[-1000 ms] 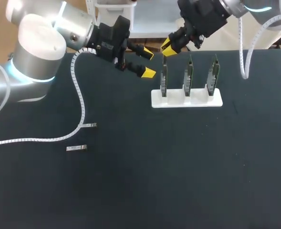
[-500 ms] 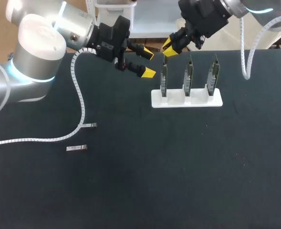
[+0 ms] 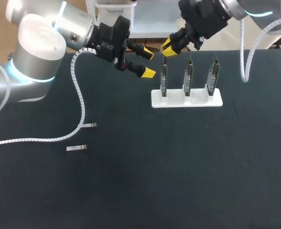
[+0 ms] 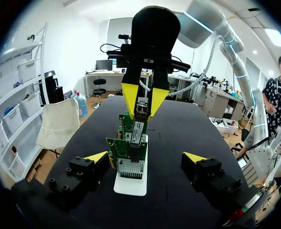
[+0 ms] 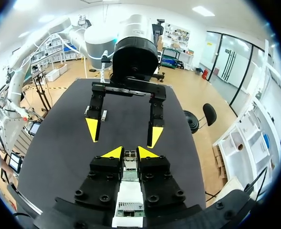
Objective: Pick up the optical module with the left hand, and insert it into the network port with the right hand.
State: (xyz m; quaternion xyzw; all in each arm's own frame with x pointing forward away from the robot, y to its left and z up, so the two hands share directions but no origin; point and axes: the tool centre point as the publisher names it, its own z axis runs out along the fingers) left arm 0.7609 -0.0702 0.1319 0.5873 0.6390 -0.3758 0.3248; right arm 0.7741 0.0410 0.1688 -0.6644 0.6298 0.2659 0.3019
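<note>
1. The right gripper (image 3: 170, 46) hangs over the far side of the table (image 3: 178, 167), at about 12 o'clock. Its yellow fingers are pinched on a small silver module (image 4: 141, 106), with a gap no wider than the module itself.
2. The module sits right at the top edge of the first card (image 3: 164, 78), the 9 o'clock one of three standing upright in a white rack (image 3: 187, 99). From where I stand I cannot tell whether its nose has entered the port.
3. The left gripper (image 3: 149, 63) is spread wide and holds nothing. It is just beside the rack on its 9 o'clock side, facing the card.
4. A spare module (image 3: 77, 148) and a second spare (image 3: 89, 125) lie flat, well apart from all this, out at 8 o'clock by a white cable (image 3: 78, 95).
5. What could go wrong, as I see it:
   - If the module is tilted or slightly off the port's line, a push could jam it on the lip and bend the thin card.
   - I see nothing fixing the rack down, so a sideways or skewed push might tip or slide it.
   - The grip covers only a short length of the module, so resistance from the port could make it twist or slip in the fingers.
   - The left fingers flank the rack closely, so a small drift by either arm could clip a card or the other gripper.
</note>
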